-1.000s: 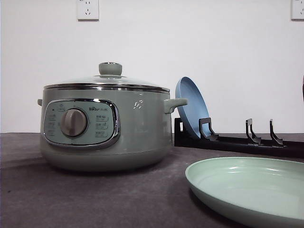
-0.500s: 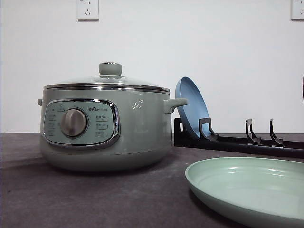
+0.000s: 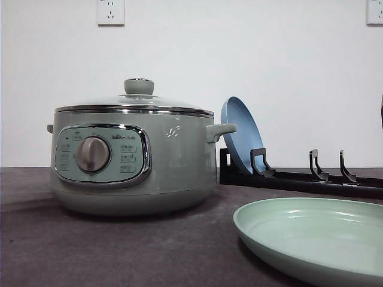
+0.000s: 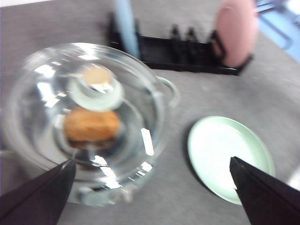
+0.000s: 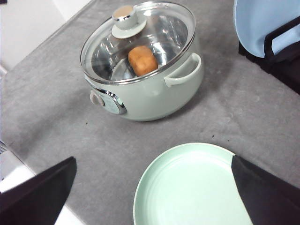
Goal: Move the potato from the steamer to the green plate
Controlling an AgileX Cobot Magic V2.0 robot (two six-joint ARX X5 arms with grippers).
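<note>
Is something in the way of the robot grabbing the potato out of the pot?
Yes. The glass lid sits shut on the steamer, covering the potato inside. It must come off first.

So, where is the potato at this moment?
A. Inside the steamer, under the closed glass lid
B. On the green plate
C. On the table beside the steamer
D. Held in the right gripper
A. The potato lies inside the steamer, seen through the glass lid that sits closed on the pot, while the green plate has nothing on it.
</note>
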